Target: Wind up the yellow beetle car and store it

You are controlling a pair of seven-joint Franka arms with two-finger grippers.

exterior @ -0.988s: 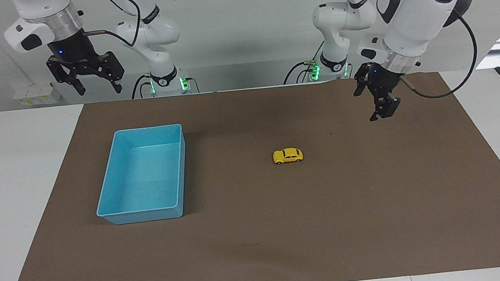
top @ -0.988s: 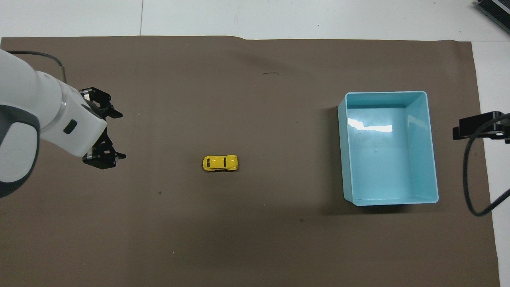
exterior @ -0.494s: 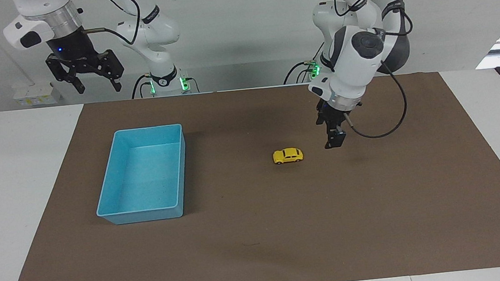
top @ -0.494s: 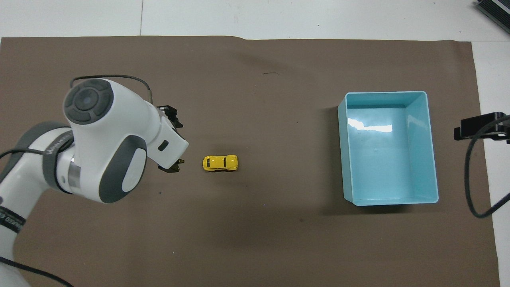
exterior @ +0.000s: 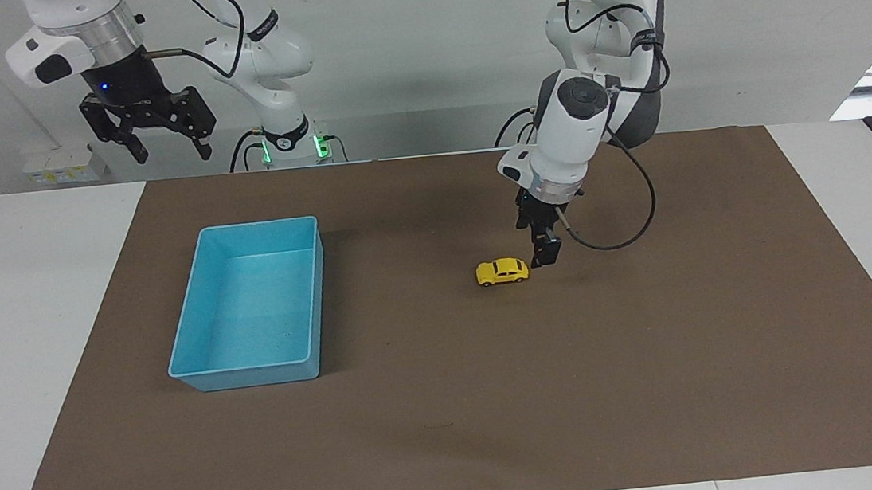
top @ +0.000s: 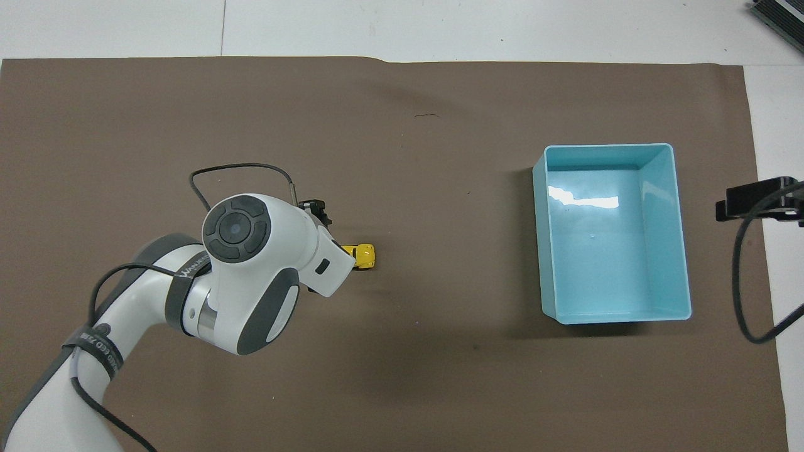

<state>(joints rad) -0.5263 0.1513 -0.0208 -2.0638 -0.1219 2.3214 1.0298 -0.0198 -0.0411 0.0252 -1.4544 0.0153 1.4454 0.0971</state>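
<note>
Since the earlier frames the left gripper (exterior: 545,254) has swept in from the left arm's end of the table and now hangs just beside the yellow beetle car (exterior: 502,271), at about 3 o'clock of it in the facing view, low over the brown mat (exterior: 657,384); in the overhead view the arm's wrist covers all but one end of the yellow beetle car (top: 364,255). Its jaws stand released and grasp nothing; whether a fingertip already touches the toy cannot be told. The car rests on its wheels on the mat near the middle of the table, unmoved, with the light blue bin (exterior: 193,344) well apart from it at about 9 o'clock in the facing view, toward the right arm's end; the bin (top: 681,263) holds nothing that can be seen. The right gripper (exterior: 150,136) waits raised at roughly 11 o'clock of the bin, jaws likewise released and holding nothing. Judged from this layout, the task is at its very start: the approach is nearly complete, while grasping, winding up and storing the car in the bin are all left to do
</note>
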